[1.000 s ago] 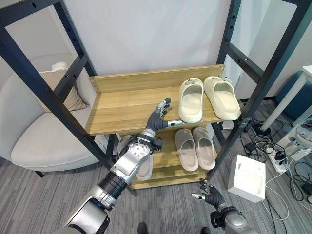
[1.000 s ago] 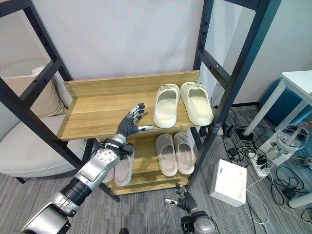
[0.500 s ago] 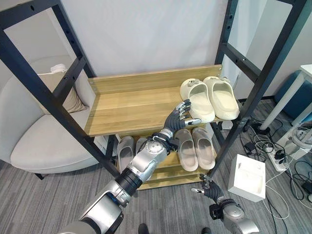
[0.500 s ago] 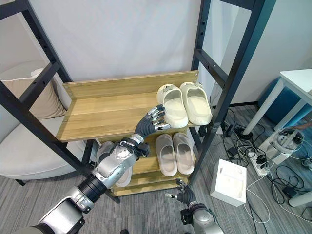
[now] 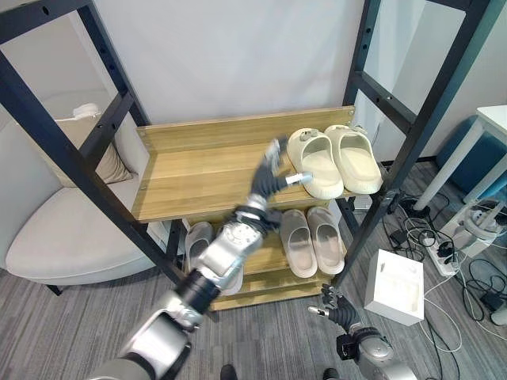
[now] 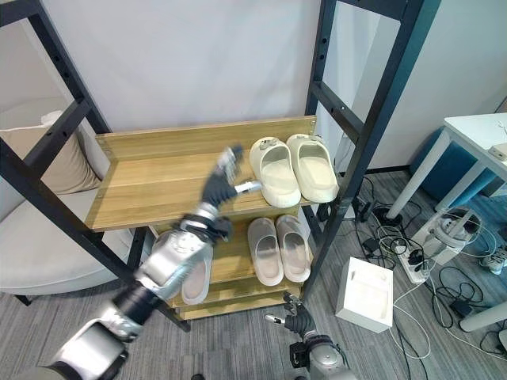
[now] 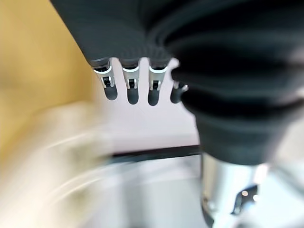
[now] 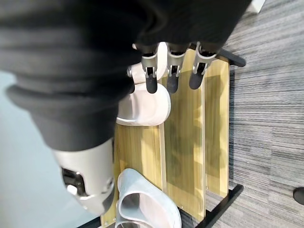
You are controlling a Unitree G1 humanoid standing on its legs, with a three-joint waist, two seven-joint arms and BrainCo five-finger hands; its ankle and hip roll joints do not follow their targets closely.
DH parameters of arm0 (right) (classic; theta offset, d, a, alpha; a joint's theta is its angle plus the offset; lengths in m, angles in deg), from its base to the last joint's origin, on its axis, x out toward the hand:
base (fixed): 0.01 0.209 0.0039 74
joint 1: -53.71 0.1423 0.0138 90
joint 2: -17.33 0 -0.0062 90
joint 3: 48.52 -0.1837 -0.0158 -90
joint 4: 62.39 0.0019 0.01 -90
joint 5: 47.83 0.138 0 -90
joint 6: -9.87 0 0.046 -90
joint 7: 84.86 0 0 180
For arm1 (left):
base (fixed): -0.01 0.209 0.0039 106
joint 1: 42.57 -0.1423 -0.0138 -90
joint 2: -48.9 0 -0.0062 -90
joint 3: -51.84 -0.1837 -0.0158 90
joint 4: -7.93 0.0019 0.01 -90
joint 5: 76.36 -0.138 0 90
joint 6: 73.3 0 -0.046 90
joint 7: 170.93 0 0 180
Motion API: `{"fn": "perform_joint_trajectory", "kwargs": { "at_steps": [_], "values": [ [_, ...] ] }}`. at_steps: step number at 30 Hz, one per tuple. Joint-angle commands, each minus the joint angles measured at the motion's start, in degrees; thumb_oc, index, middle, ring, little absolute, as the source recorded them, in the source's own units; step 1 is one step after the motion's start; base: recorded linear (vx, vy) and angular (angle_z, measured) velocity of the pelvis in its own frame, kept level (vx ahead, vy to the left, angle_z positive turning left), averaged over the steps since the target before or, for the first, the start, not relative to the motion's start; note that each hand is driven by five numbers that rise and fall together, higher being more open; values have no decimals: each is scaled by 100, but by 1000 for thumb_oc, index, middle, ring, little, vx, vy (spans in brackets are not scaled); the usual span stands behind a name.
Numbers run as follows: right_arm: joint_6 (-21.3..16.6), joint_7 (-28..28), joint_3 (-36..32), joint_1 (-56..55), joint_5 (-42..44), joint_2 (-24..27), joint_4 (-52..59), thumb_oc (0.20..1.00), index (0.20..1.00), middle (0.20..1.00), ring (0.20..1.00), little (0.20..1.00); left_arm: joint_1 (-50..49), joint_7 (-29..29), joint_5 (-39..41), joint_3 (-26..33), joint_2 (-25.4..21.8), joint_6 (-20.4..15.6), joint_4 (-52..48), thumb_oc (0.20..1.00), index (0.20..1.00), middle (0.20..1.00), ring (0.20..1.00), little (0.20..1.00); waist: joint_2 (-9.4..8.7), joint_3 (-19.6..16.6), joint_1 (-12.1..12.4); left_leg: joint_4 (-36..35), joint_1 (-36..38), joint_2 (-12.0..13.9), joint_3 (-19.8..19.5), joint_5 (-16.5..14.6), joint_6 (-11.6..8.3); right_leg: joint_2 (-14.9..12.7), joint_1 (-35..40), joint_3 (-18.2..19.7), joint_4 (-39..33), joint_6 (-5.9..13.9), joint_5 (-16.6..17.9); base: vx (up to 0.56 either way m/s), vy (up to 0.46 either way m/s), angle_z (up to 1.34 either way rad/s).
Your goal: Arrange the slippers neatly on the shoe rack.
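Slippers (image 5: 335,159) lie lengthwise, toes toward shelf back; left robot hand (image 5: 273,170) beside them, fingers spread.

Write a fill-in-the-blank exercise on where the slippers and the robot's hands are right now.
1. The pair of cream chunky foam slippers sits on the ______ wooden shelf of the black-framed shoe rack.
2. The robot's left hand hovers beside the ______ slipper of that pair.
3. The pair of beige slippers rests on the ______ shelf.
4. The right hand hangs low over the grey ______.

Missing words: upper; left; lower; floor
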Motion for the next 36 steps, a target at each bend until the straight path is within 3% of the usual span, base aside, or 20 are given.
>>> {"fn": "perform_joint_trajectory", "kwargs": {
  "at_steps": [1,3,6,7,8,14,15,17,19,24,27,32,33,36],
  "values": [
    [-376,-184,-265,162,-20,-25,208,1000,1000,1000,1000,1000,792,800,14,-285,-68,-753,-498,1000,1000,1000,1000,1000,-16,229,93,-34,560,-401,-118,-1261,386,423,116,-366,8,-212,-847,4,34,2],
    [-298,-354,-330,73,-103,8,153,1000,1000,1000,1000,1000,635,1837,804,-627,-262,-781,-1108,1000,1000,1000,1000,1000,-4,201,119,-34,573,-402,-127,-1281,389,418,129,-372,8,-192,-844,0,18,1],
    [-257,-421,-297,174,-199,-160,-29,1000,1000,1000,1000,1000,196,2646,1488,-1024,-271,-570,-1360,1000,1000,1000,1000,1000,-12,191,180,-34,588,-406,-164,-1294,403,423,151,-388,8,-196,-849,0,0,0],
    [-258,-421,-296,174,-200,-163,-31,1000,1000,1000,1000,1000,194,2651,1491,-1024,-274,-570,-1361,1000,1000,1000,1000,1000,-14,189,181,-34,589,-406,-163,-1294,403,423,151,-388,8,-196,-849,0,0,0],
    [-259,-471,-310,282,-193,-206,-141,1000,1000,1000,1000,1000,89,3007,1251,-1353,-459,-457,-1255,1000,1000,1000,1000,1000,-8,194,209,-34,592,-407,-173,-1299,413,428,159,-386,8,-200,-849,0,0,0],
    [-362,-455,-221,363,-314,-276,-353,1000,1000,1000,1000,1000,-522,3174,459,-1683,-814,-439,-694,1000,1000,1000,1000,1000,-15,231,260,-34,603,-416,-188,-1305,439,435,165,-373,8,-205,-848,-14,14,-1],
    [-363,-458,-205,378,-341,-274,-348,1000,1000,1000,1000,1000,-970,3213,348,-1652,-853,-366,-415,1000,1000,1000,1000,1000,-18,261,285,-34,616,-417,-192,-1305,444,439,173,-368,8,-214,-846,0,0,0],
    [-344,-498,-207,238,-355,-239,-196,1000,1000,1000,1000,1000,-1229,3189,396,-1558,-862,-361,-200,1000,1000,1000,1000,1000,-24,274,276,-34,618,-417,-178,-1308,444,439,168,-358,8,-213,-843,-37,9,-2],
    [-287,-562,-447,165,-298,123,176,1000,1000,1000,1000,1000,-2331,3493,840,-1447,-816,-14,533,1000,1000,1000,1000,1000,-71,318,295,-34,632,-397,-152,-1310,433,457,178,-346,8,-239,-849,-46,-10,-2],
    [-274,-569,-577,-38,-216,198,534,1000,1000,1000,1000,1000,-3232,3339,1047,-897,-555,203,1729,1000,1000,1000,1000,1000,-100,325,322,-34,629,-393,-138,-1280,443,467,167,-324,8,-262,-848,0,0,0],
    [-339,-401,-756,-139,-117,41,537,1000,1000,1000,1000,1000,-3916,2756,1725,40,-144,225,2479,1000,1000,1000,1000,1000,-159,349,403,-34,594,-384,-196,-1231,450,477,183,-389,8,-306,-862,-15,-28,6],
    [-490,-205,-998,-355,-132,-162,386,1000,1000,1000,1000,1000,-4057,2148,1656,787,284,96,3477,1000,1000,1000,1000,1000,-218,393,495,-34,584,-381,-230,-1193,450,495,200,-420,8,-340,-881,-9,-21,13],
    [-424,-128,-985,-353,-74,-46,1081,1000,1000,1000,1000,1000,-4131,2042,1671,913,251,89,3537,1000,1000,1000,1000,1000,-242,386,488,-34,576,-383,-235,-1200,449,498,198,-410,8,-351,-870,-4,-9,5],
    [-408,0,-1004,-209,-240,-195,227,1000,1000,1000,1000,1000,-4019,1868,1577,1014,357,22,3867,1000,1000,1000,1000,1000,-242,390,506,-34,556,-387,-254,-1183,452,492,190,-446,8,-359,-882,0,0,0]
  ]
}}
